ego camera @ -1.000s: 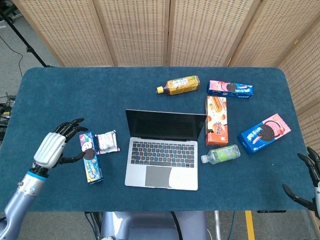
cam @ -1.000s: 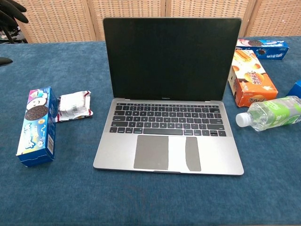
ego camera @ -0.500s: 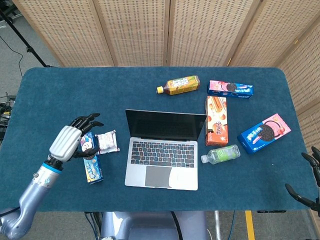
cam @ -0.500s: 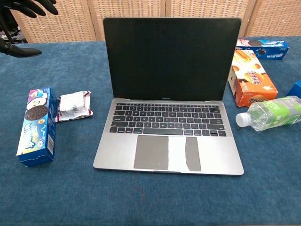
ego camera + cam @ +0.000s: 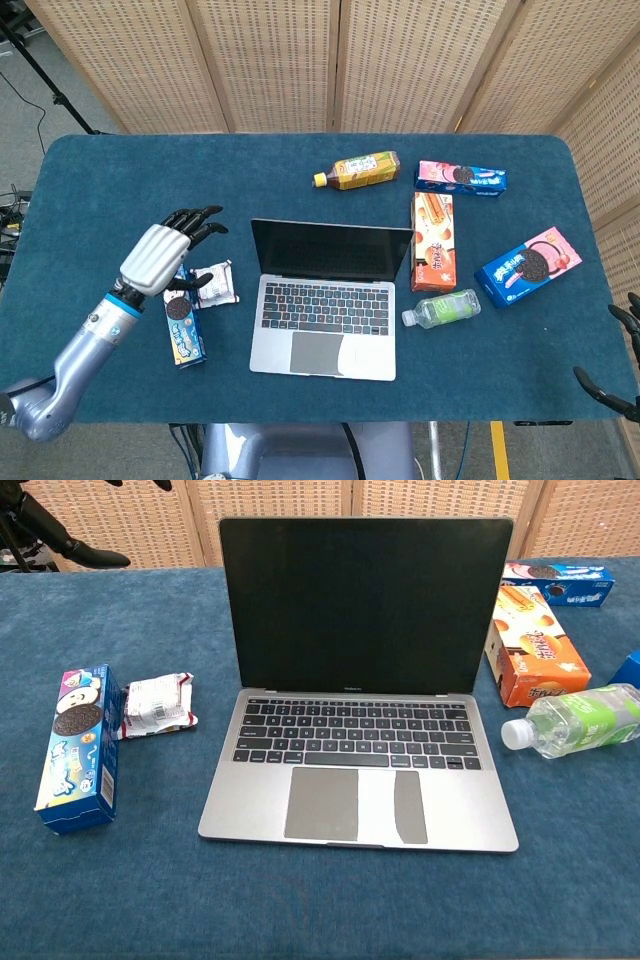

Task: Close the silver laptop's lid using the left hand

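One silver laptop (image 5: pixel 325 310) sits open near the middle of the blue counter (image 5: pixel 120 180), its dark screen upright and its keyboard facing the robot. The left hand (image 5: pixel 165 258) hovers above the counter just left of the laptop, over the far end of a blue cookie box (image 5: pixel 182 320) and a small crumpled white packet (image 5: pixel 213 284); its dark fingers (image 5: pixel 198 218) are spread wide and hold nothing, pointing toward the screen's left edge without touching it. In the chest view only dark fingertips of that hand (image 5: pixel 85 552) show at the top left corner.

To the right of the laptop lie two bottles: one amber tea bottle (image 5: pixel 356 170) behind the screen and one clear bottle with a green label (image 5: pixel 443 308) beside the keyboard. Four cookie or snack boxes are counted in all: the blue one on the left, one orange box (image 5: pixel 433 240) against the laptop's right side, one pink-and-blue box (image 5: pixel 461 178) behind it, and one blue-and-pink box (image 5: pixel 528 266) further right.

The right hand (image 5: pixel 618 360) shows only as dark fingers at the counter's right edge, apart and holding nothing.
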Robot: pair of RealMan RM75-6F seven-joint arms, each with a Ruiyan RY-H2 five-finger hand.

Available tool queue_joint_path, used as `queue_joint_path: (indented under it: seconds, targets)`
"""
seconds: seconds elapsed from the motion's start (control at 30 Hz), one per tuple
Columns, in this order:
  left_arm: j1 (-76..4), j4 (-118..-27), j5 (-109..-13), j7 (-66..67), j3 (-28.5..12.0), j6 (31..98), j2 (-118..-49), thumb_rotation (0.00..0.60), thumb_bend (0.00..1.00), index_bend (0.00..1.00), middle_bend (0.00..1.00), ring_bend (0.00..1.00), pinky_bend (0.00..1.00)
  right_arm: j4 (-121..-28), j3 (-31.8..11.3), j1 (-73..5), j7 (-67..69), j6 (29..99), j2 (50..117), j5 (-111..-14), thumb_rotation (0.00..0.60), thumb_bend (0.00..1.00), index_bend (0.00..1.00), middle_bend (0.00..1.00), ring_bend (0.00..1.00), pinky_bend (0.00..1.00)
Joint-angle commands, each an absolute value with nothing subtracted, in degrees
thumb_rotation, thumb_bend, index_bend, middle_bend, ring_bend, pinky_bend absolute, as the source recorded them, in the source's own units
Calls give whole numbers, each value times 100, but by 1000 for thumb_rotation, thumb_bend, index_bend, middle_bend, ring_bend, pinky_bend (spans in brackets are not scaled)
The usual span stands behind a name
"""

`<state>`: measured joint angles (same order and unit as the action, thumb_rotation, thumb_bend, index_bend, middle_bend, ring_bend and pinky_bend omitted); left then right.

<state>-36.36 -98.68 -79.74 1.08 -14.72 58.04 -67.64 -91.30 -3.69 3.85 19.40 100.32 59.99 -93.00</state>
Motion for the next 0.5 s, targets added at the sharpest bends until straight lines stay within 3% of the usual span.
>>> queue_joint_path:
  seconds: [0.03,0.5]
  targets:
    - [-3750,-9770,-7906,123,-1513,5710,-6805,600,218,273,149,150,181,-9130,-373,387,1950,10033,5995,-9295,600,236,139,38,135,0]
    - [-4467,-8833,-7711,-142,-1694,5316,-7439,600,217,256,125,125,181,-9104,-390,397,2067,10031,5973,-9267,600,237,139,38,135,0]
